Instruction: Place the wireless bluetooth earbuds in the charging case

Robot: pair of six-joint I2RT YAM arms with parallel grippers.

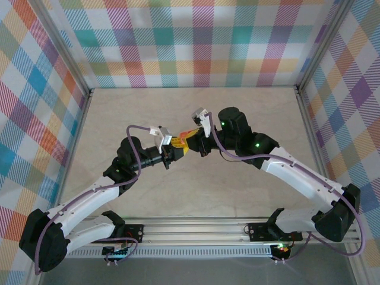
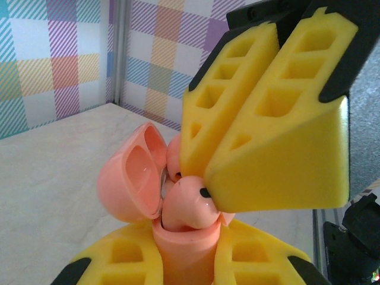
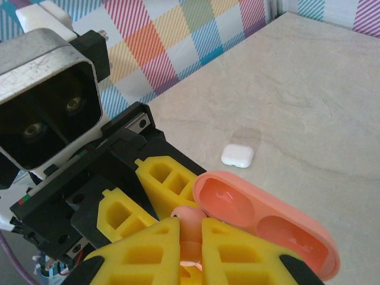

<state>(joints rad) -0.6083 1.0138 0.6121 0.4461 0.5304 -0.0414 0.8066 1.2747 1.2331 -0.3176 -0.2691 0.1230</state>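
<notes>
Between the yellow fingers of the left gripper (image 2: 187, 256) stands the charging case (image 2: 181, 242), a pinkish-orange pebble clamped upright by its lower body, one finger pressed to each side. Its lid (image 2: 127, 175) is swung back on the hinge, away from the right gripper's fingers, with the smooth hollow of its inner face showing. From above and opposite, the right gripper (image 3: 189, 227) reaches in with its two yellow fingers drawn nearly together, pinching a pinkish-orange earbud (image 2: 187, 205) at their tips. The earbud sits at the mouth of the case, just below those tips and directly above the left fingers; its rounded body touches the rim of the case, and I cannot tell how far it has settled into its socket. In the overhead view the two grippers meet tip to tip above the middle of the table (image 3: 320, 89), with the case raised off the surface between them. Beyond the open lid, well apart from both sets of fingers, a small white case (image 3: 238, 155) lies closed and flat on the table.
</notes>
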